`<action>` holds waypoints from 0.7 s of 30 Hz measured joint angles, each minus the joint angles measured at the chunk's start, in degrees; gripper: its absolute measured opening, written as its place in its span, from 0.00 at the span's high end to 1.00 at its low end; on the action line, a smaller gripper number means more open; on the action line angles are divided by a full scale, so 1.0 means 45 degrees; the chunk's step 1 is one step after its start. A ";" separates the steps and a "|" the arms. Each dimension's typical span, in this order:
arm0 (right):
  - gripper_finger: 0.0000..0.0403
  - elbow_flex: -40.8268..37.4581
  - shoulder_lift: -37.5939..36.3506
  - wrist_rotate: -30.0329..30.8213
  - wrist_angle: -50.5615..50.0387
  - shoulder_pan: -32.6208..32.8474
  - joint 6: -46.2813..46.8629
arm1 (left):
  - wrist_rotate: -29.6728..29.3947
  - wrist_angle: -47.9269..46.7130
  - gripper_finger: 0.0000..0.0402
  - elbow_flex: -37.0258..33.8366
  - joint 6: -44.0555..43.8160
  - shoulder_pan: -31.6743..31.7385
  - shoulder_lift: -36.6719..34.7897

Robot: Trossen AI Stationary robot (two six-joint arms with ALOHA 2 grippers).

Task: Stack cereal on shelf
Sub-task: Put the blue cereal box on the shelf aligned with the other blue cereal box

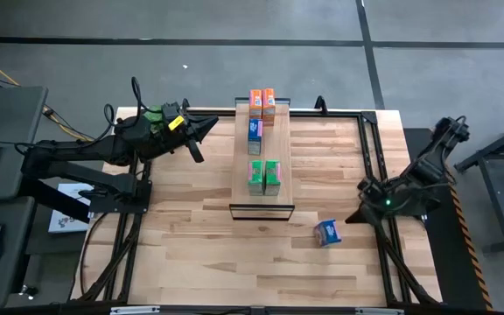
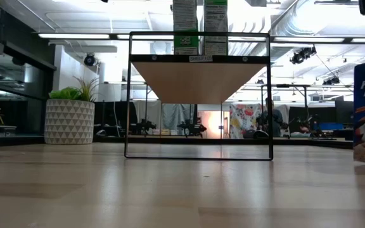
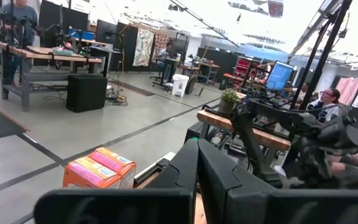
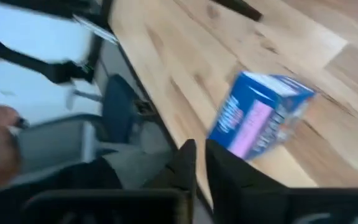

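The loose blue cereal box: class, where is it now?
In the high view the blue box lies on the table, off the shelf, toward its near right corner, just left of the right gripper.

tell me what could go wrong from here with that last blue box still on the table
1. The blue cereal box lies tilted on the tabletop, apart from the shelf; the right pincer beside it looks nearly closed, so it may shove the box rather than straddle it.
2. Five boxes already crowd the narrow plank; the free spot beside the blue box on the shelf is tight, so placing could knock the green pair or orange pair off.
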 joint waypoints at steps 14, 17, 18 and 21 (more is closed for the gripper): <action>0.35 0.4227 0.2544 0.2014 0.1911 -0.2224 -0.2738 | 0.0553 -0.0291 1.00 -0.0005 0.1118 0.0000 -0.0005; 0.32 0.5962 0.3902 0.0582 -0.0658 -0.2708 -0.2371 | 0.0637 -0.0293 1.00 -0.0005 0.1324 0.0000 -0.0005; 0.31 0.6543 0.4446 0.0188 -0.1696 -0.2799 -0.1940 | 0.0651 -0.0292 1.00 -0.0009 0.1370 0.0000 -0.0005; 0.31 0.7901 0.6262 -0.1163 -0.4482 -0.2841 -0.0309 | 0.0651 -0.0301 1.00 -0.0010 0.1375 -0.0001 -0.0009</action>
